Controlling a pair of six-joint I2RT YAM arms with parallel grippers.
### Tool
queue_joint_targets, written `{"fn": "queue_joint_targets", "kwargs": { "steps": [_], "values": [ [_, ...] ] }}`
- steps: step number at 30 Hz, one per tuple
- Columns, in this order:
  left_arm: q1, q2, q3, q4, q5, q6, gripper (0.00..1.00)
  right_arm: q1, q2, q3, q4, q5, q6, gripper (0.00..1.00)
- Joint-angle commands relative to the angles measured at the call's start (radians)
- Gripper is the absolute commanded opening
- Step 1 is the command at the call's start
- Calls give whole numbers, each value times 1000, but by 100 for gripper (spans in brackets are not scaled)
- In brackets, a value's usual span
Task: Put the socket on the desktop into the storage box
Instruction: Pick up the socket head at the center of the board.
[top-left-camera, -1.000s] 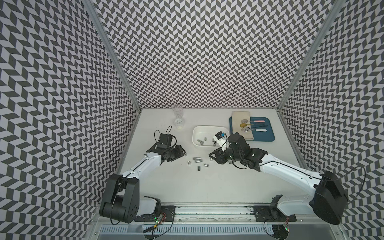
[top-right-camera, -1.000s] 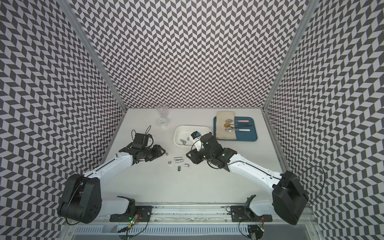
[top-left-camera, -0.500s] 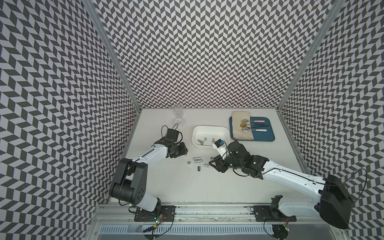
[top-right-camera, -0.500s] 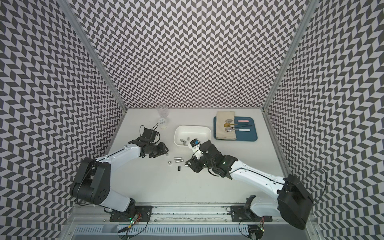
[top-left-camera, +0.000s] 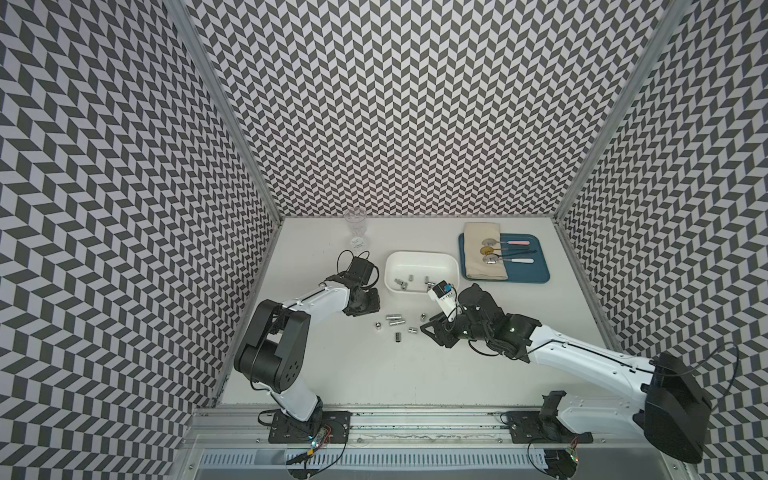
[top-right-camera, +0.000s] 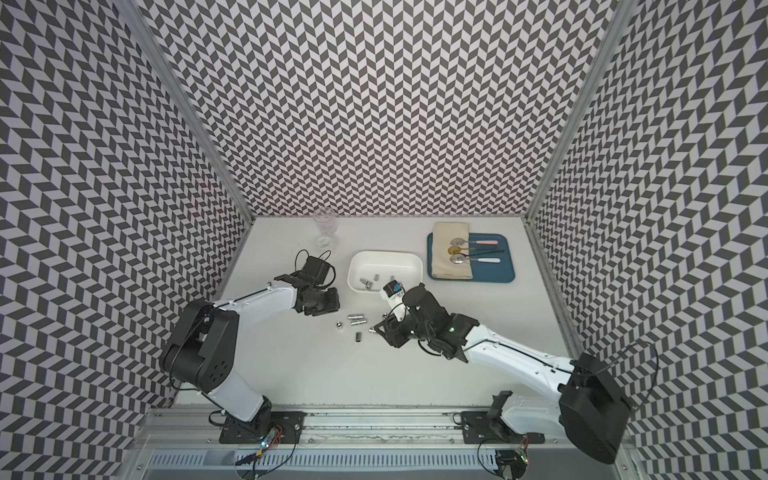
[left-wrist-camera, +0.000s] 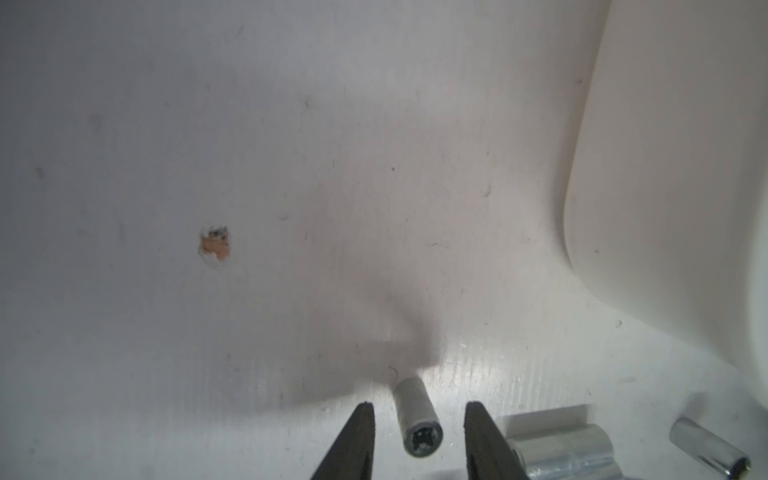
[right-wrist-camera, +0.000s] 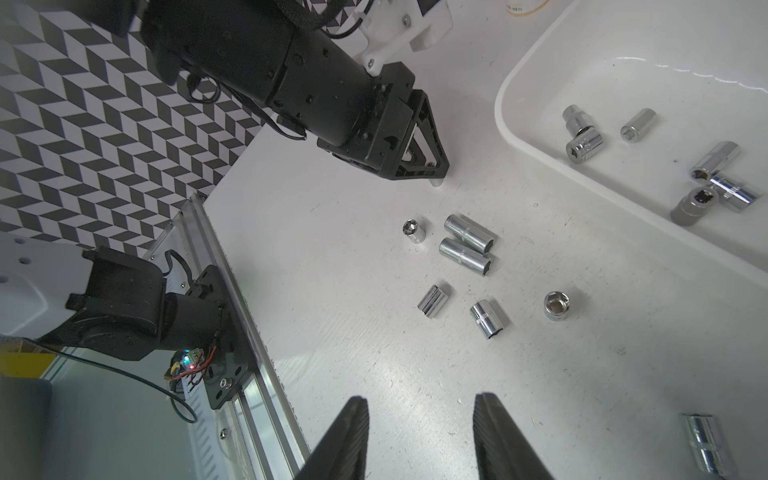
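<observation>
While both arms are leaning low over the desktop (top-left-camera: 374, 374), overview: loose sockets (top-left-camera: 395, 319) are lying between the two grippers, just in front of the storage box (top-left-camera: 419, 254).
left gripper (left-wrist-camera: 419, 440): its fingers are standing partly apart and straddling one small socket (left-wrist-camera: 417, 415). A gap is showing on each side of the socket, so nothing is being gripped.
small socket: it is standing upright on the desktop with one open end facing the left wrist camera, near a rounded corner of the storage box.
right gripper (right-wrist-camera: 419, 432): its fingers are standing partly apart over bare desktop and are holding nothing.
loose sockets: six are showing as a cluster in the right wrist view, the two longest lying side by side. One stray socket (right-wrist-camera: 704, 444) is lying apart from them.
storage box: it is sitting toward the rear of the desktop, between the glass cup (top-left-camera: 356, 224) and the blue tray (top-left-camera: 536, 274).
boxed sockets (right-wrist-camera: 706, 183): several are lying inside the box, in the half nearer the arms.
blue tray: it is carrying a folded cloth (top-left-camera: 484, 253) and three spoons (top-left-camera: 505, 251).
glass cup: it is standing upright at the rear.
chip (left-wrist-camera: 214, 245): a small brown mark is showing in the desktop surface.
</observation>
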Motion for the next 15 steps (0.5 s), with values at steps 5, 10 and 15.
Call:
{"fn": "queue_joint_targets", "kwargs": {
  "steps": [5,10,15],
  "values": [
    [-14,45,36,-14,-54,17,34,5,-24,-9,54,14,7,45],
    [-16,60,43,-11,-58,20,30,5,-21,-14,56,19,10,45],
    [-18,68,44,-12,-60,24,19,5,-20,-23,67,27,16,45]
  ]
}}
